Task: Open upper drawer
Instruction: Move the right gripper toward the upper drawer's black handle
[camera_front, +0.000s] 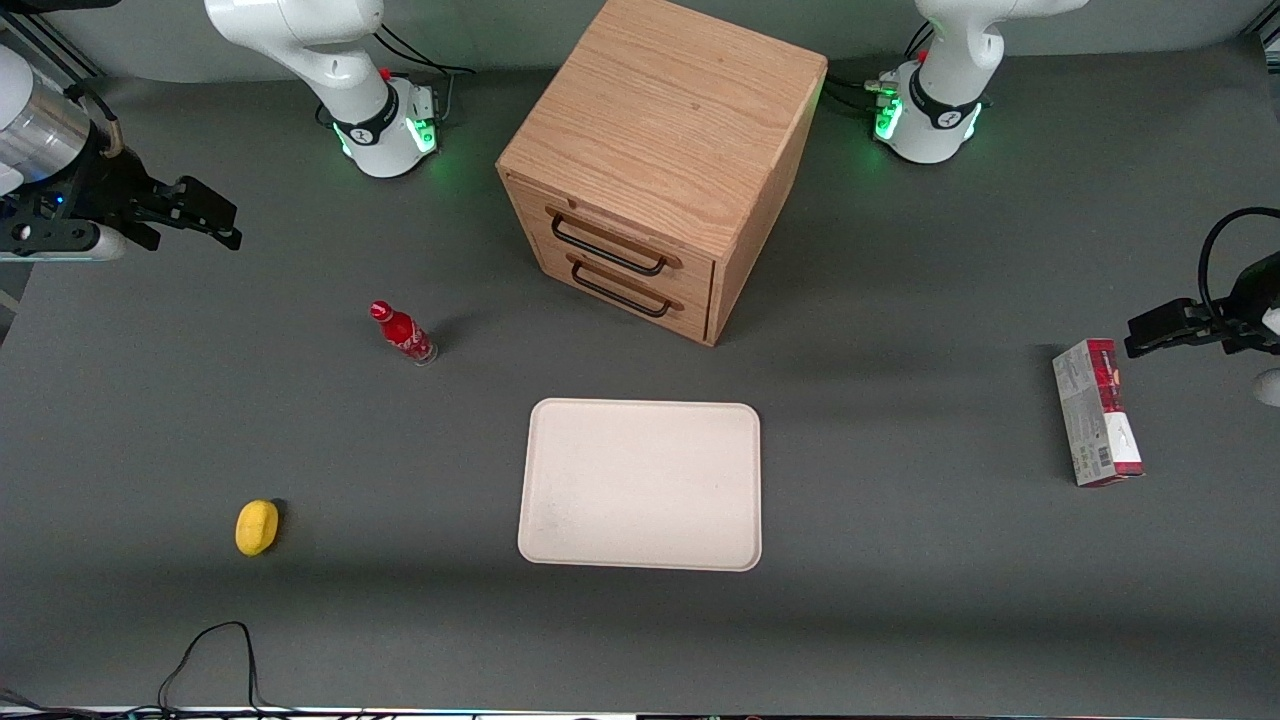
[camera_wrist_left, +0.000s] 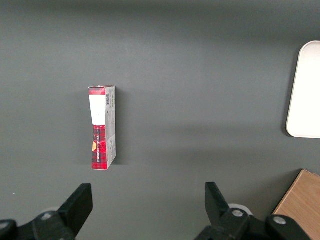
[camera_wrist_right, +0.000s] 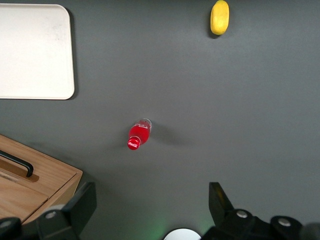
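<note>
Two spread fingers (camera_wrist_right: 82, 202), hand (camera_wrist_right: 150, 207) empty.

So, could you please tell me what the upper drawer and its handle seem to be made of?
The upper drawer looks like light oak, or oak veneer: visible grain, matte finish. Its handle appears to be thin black metal bar, though coated plastic cannot be excluded. The gripper hangs open toward the working arm's end of the table, apart from the cabinet.
</note>
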